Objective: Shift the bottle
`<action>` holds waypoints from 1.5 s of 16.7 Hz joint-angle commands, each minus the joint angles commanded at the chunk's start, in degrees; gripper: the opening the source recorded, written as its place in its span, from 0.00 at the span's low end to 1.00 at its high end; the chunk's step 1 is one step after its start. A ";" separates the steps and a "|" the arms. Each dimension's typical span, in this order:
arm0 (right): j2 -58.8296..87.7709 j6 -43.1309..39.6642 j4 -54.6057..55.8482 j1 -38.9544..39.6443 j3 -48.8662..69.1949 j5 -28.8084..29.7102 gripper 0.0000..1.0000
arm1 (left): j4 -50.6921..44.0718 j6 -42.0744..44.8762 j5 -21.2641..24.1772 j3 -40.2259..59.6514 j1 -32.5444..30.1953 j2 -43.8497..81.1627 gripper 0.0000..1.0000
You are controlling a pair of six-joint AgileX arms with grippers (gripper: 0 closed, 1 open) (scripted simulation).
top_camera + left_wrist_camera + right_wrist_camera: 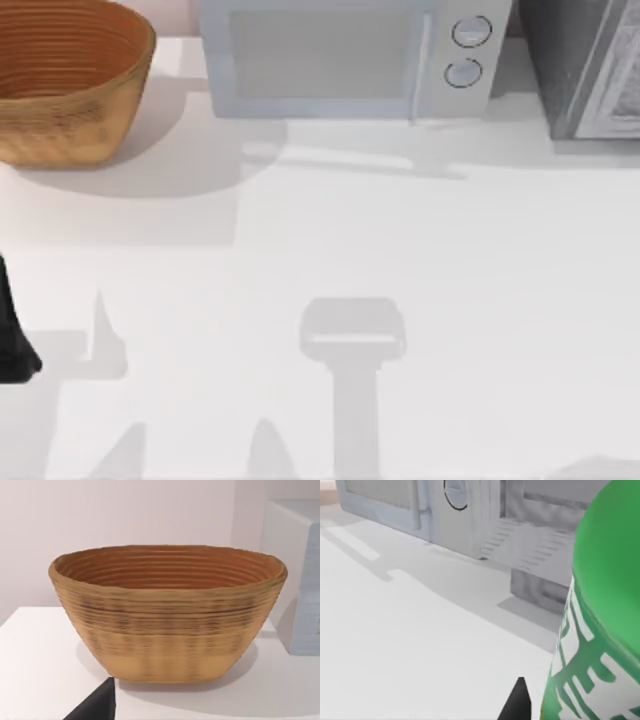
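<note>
Showing a white worktop (420, 260) with a woven basket (65, 85) at the far left, a microwave (350, 55) at the far centre and a grey cabinet (590, 65) at the far right. The left arm (12, 335) sits at the left edge, its wrist camera facing the basket. The bottle (600, 630), green with a white-and-green label, stands very close to the right gripper (519, 702); whether either gripper is apart or together cannot be told.

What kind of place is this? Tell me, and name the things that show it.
Probably a mock kitchen counter: a microwave and a woven basket stand along the back of a white table, and a green bottle is close to the right wrist camera.
</note>
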 joint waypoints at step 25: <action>0.31 4.23 5.67 1.49 -0.56 1.63 1.00 | 0.00 0.00 0.00 0.00 0.00 0.00 1.00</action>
